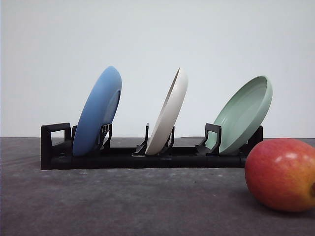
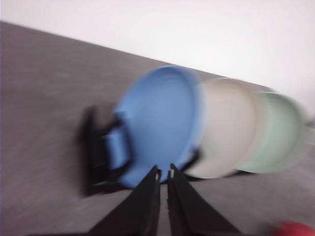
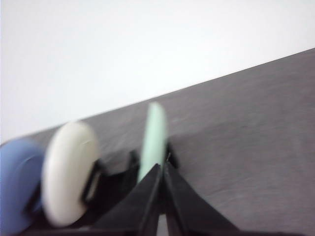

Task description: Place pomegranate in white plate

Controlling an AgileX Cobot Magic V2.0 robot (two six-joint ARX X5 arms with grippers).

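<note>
The pomegranate [image 1: 281, 174], red with yellow-orange patches, lies on the dark table at the near right, partly cut off by the frame edge. The white plate [image 1: 169, 115] stands on edge in the middle slot of a black rack [image 1: 147, 158], between a blue plate [image 1: 98, 112] and a pale green plate [image 1: 244, 114]. In the blurred left wrist view my left gripper [image 2: 164, 173] is shut and empty, facing the blue plate [image 2: 157, 123] with the white plate [image 2: 227, 128] behind it; a red sliver of the pomegranate [image 2: 294, 229] shows at the corner. My right gripper [image 3: 161, 167] is shut and empty, near the green plate [image 3: 153, 137], with the white plate [image 3: 69, 172] further off.
The rack stands across the far part of the grey table [image 1: 123, 201], in front of a plain white wall. Open tabletop lies between the rack and the near edge, left of the pomegranate.
</note>
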